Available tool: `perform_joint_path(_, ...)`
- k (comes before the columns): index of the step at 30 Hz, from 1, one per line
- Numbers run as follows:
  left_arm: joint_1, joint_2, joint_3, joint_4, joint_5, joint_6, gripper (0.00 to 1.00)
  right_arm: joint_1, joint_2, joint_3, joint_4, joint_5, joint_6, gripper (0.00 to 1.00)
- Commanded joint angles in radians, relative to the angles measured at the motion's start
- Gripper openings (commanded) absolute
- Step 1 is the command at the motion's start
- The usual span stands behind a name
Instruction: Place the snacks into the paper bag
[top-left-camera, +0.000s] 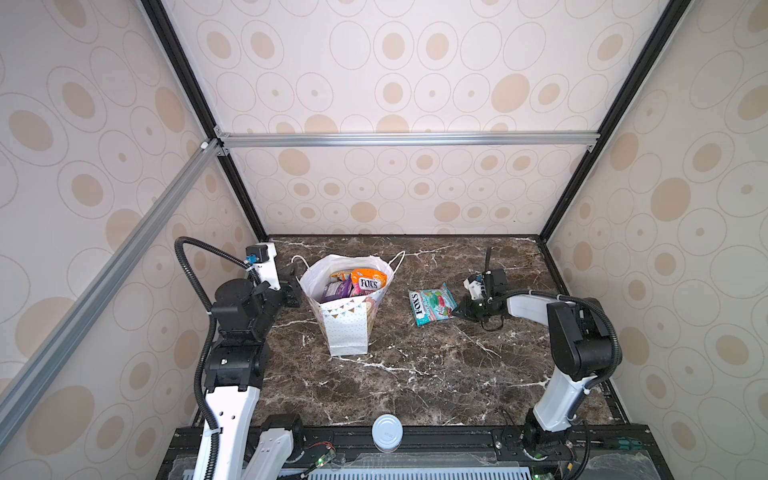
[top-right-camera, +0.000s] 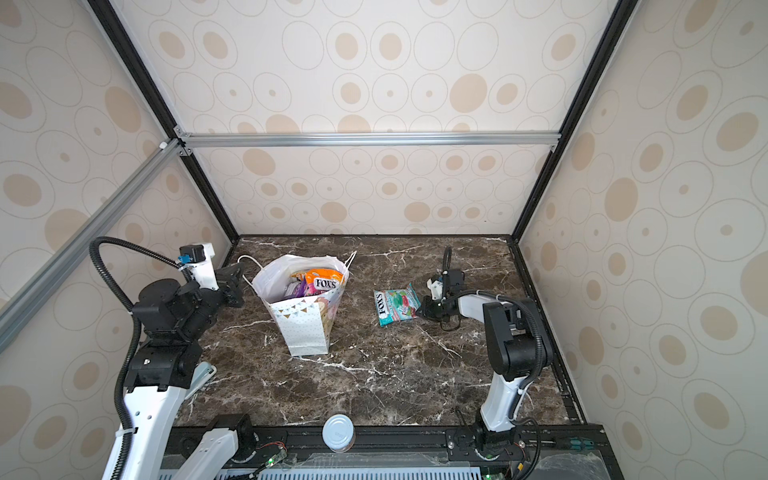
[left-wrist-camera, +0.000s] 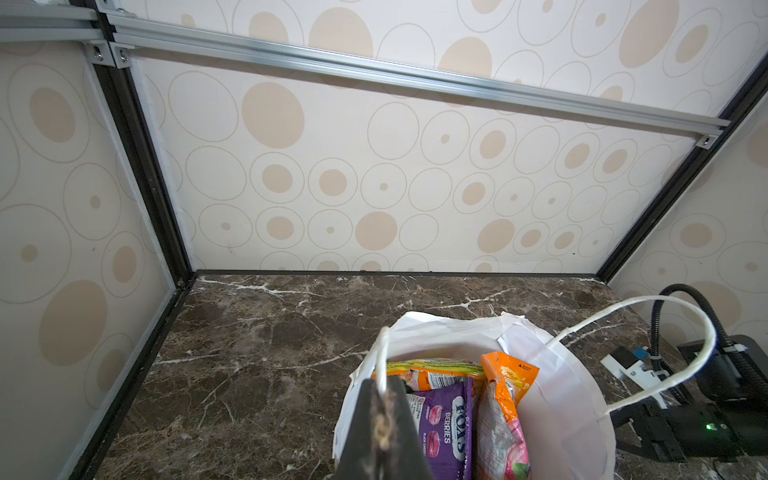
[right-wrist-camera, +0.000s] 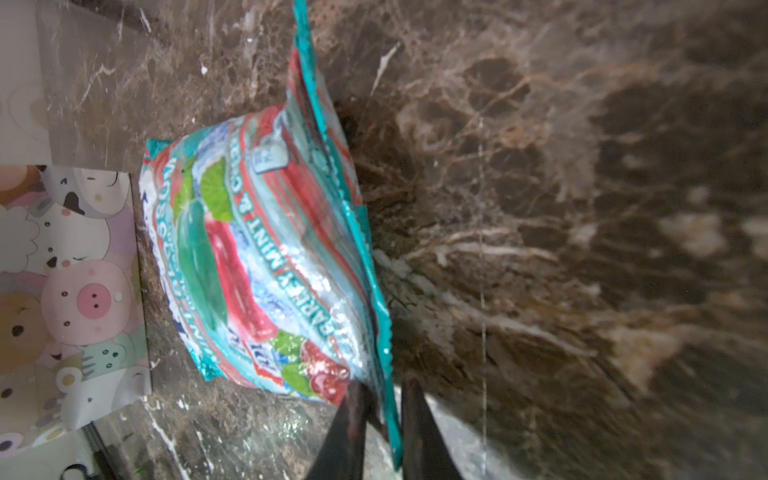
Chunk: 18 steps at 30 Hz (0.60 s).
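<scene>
The right gripper (right-wrist-camera: 382, 388) pinches shut on the teal packet (top-left-camera: 432, 307) by its edge, on the marble tabletop (top-left-camera: 415, 374) at three o'clock from the paper bag (top-left-camera: 347, 328), whose cord handle the closed left gripper (left-wrist-camera: 382, 424) holds. The next move is probably a lift toward nine o'clock.

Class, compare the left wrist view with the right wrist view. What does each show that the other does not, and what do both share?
Only the left wrist view: the open mouth of the paper bag with a purple packet and an orange packet inside, and the left gripper shut on its cord handle. Only the right wrist view: the teal packet on the marble table, its edge pinched by the right gripper, and the bag's cartoon-animal side. Both: the paper bag and the marble table.
</scene>
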Motion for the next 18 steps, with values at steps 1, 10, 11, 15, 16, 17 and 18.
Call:
perform_joint_path(1,0.009,-0.013,0.024,0.079,-0.001,0.017,0.00,-0.009,0.001,-0.014,0.038,-0.029,0.019,0.02)
perform_joint_path(10,0.010,-0.013,0.024,0.079,0.001,0.016,0.00,-0.011,-0.075,-0.009,0.022,-0.039,0.023,0.00)
perform_joint_path(11,0.010,-0.013,0.024,0.080,0.001,0.016,0.00,-0.010,-0.086,-0.008,0.019,-0.040,0.022,0.00)
perform_joint_path(15,0.010,-0.014,0.023,0.079,0.003,0.016,0.00,-0.011,-0.128,-0.004,0.003,-0.052,0.020,0.00)
perform_joint_path(16,0.010,-0.015,0.023,0.079,0.002,0.016,0.00,-0.011,-0.136,0.003,-0.005,-0.061,0.016,0.00)
perform_joint_path(17,0.010,-0.015,0.024,0.080,0.005,0.016,0.00,-0.010,-0.144,0.010,-0.014,-0.074,0.010,0.00)
perform_joint_path(18,0.010,-0.014,0.023,0.080,0.005,0.016,0.00,-0.011,-0.150,0.020,-0.024,-0.085,0.007,0.00)
